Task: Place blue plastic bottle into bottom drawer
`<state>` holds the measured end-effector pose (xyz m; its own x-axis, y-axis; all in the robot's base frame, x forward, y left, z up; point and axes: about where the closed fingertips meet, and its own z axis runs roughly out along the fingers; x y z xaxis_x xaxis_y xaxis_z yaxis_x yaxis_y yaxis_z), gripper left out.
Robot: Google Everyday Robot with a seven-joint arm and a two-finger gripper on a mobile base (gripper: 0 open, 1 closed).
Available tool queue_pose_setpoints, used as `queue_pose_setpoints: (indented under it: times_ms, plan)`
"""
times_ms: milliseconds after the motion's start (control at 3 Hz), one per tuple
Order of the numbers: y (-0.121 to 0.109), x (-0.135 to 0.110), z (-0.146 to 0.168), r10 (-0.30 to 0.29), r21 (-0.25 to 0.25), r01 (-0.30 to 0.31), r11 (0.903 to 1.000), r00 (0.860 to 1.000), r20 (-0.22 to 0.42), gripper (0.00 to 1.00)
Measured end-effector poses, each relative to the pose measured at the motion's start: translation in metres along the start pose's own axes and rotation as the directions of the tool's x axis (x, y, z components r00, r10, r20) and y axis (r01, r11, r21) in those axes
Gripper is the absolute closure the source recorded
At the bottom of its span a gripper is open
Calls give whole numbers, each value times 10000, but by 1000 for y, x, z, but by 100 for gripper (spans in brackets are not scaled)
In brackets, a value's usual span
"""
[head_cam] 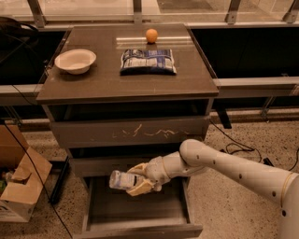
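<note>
Jutting toward the camera, the bottom drawer [135, 212] stands pulled out at the foot of a grey cabinet [103, 81], its front lip near the lower edge of the view. Its wide flat floor shows from one low side wall to the other. Above the back half of that floor, left of centre, the gripper [134, 180] hangs in the air with its tan fingers [140, 189] closed above and below the blue plastic bottle [119, 179]. The bottle lies on its side, its free end pointing left, clear of the drawer floor and of both side walls, just in front of the middle drawer [103, 164]. The white arm [224, 165] reaches in from the right, crossing the drawer's right wall and the speckled floor [224, 214] beside it. A cardboard box [18, 184] sits on the ground to the left, well apart from the drawer. Higher up, the middle drawer and the scratched top drawer [131, 133] are pushed in. On the cabinet top, a pale bowl [74, 60] rests near the left edge and a blue-and-white snack bag [148, 61] lies at centre. An orange [151, 35] sits just behind the bag, close to the rear edge. A metal-framed glass railing [135, 7] runs behind.
</note>
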<state>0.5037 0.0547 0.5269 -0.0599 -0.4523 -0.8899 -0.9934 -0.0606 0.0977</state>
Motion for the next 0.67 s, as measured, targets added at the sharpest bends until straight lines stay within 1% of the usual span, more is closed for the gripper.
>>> queue_pose_setpoints:
  times_ms: [333,667]
  plan:
    - [0,0,0,0,0,0,10000,10000,-2,100]
    - [-11,28,16,324,-87,-327,9994,9990,-318,100]
